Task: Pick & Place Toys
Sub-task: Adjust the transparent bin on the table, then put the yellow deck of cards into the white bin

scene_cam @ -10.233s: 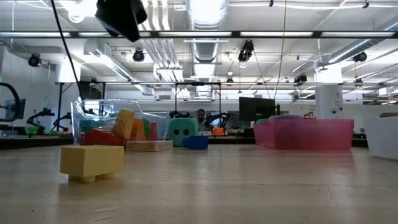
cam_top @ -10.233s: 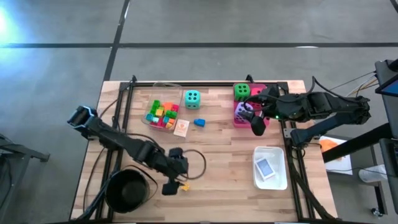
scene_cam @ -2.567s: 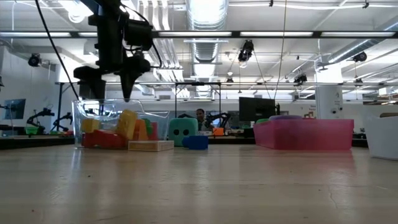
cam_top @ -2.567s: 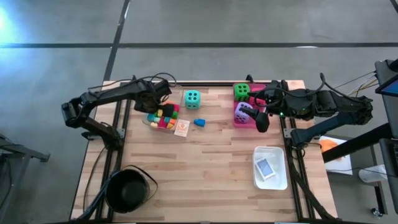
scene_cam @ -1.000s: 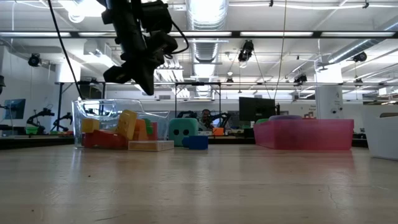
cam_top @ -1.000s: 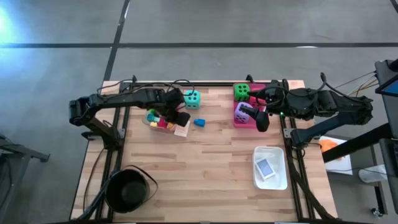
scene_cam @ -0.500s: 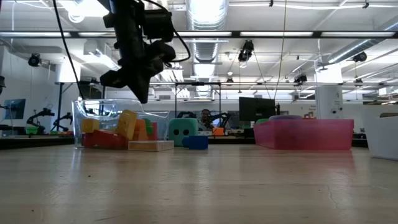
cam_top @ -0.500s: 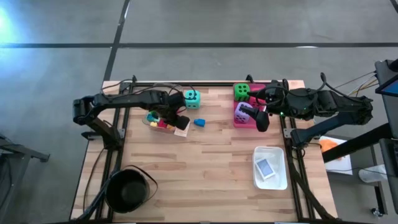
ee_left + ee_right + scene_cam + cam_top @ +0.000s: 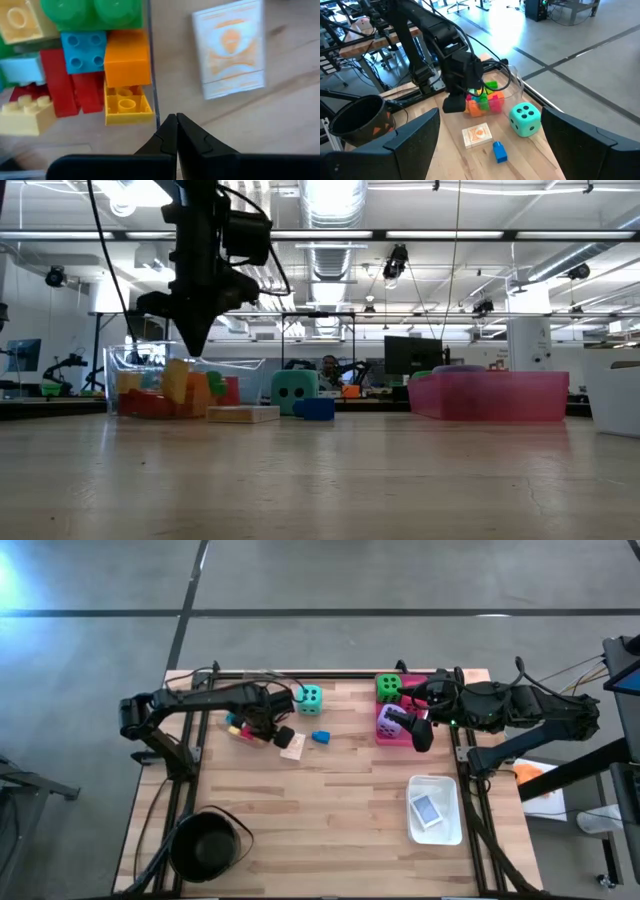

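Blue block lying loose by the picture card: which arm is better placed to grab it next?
Probably left. The left gripper, shut, hangs over the clear tray, with the picture card and blue block just beyond. The right gripper, open, sits by the pink tray, farther off.

Lighting, as we find it: bright, even overhead ceiling strips (image 9: 330, 200) glaring in low view; soft shadows on tabletop (image 9: 340, 790); left wrist close-up slightly soft.

Wooden table (image 9: 330, 820) holding a clear tray (image 9: 243, 727) of blocks, a picture card (image 9: 292, 746), blue block (image 9: 320, 736), teal die (image 9: 310, 696) — plus pink tray (image 9: 415, 686), white tray (image 9: 445, 825), black pot (image 9: 207, 844).
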Motion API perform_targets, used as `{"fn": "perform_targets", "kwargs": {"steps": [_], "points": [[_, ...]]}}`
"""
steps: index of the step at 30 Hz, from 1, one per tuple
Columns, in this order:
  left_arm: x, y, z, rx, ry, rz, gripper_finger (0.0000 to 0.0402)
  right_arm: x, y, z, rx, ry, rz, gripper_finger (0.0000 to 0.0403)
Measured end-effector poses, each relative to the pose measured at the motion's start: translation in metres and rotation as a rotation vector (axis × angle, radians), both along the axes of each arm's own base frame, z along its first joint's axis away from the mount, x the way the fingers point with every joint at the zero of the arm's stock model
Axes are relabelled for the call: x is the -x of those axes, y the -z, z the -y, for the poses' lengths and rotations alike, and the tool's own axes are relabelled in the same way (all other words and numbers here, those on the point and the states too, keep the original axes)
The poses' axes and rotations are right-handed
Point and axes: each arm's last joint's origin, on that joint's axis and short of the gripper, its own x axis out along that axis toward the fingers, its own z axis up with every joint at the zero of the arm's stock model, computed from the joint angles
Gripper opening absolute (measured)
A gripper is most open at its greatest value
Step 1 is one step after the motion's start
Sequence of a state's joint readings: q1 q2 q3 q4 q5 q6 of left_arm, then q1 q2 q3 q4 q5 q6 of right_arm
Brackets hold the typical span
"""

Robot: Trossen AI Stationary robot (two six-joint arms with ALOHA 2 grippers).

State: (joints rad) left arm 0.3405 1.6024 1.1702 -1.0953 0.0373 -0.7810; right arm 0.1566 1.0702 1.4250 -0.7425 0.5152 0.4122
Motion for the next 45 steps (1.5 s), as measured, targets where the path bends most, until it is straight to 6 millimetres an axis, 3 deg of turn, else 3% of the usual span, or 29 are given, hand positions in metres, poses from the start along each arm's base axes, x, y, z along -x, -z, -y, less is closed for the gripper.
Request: {"fn": "perform_targets", "kwargs": {"steps": [8,14,23,26,32,45], "points": [[0.012,0.0,-0.005,-0.028,-0.021,-0.11,0.0004,0.0,0.0,0.0,0.0,0.0,-0.001,0.034],[0.012,-0.007,-0.005,-0.016,-0.024,-0.055,0.0004,0.0,0.0,0.0,0.001,0.0,-0.002,0.034],[-0.019,-0.021,0.018,-0.061,0.009,0.174,0.0014,0.0,0.0,0.0,0.004,-0.001,-0.003,0.034],[-0.031,-0.014,0.027,-0.102,-0.002,0.256,0.0039,0.0,0.0,0.0,0.001,0.0,-0.001,0.034],[-0.038,0.001,0.035,-0.212,0.005,0.203,0.012,0.0,0.0,0.0,0.0,0.0,-0.001,0.034],[-0.054,0.026,0.044,-0.2,0.04,0.172,0.0297,0.0,0.0,0.0,0.003,-0.003,-0.002,0.034]]}}
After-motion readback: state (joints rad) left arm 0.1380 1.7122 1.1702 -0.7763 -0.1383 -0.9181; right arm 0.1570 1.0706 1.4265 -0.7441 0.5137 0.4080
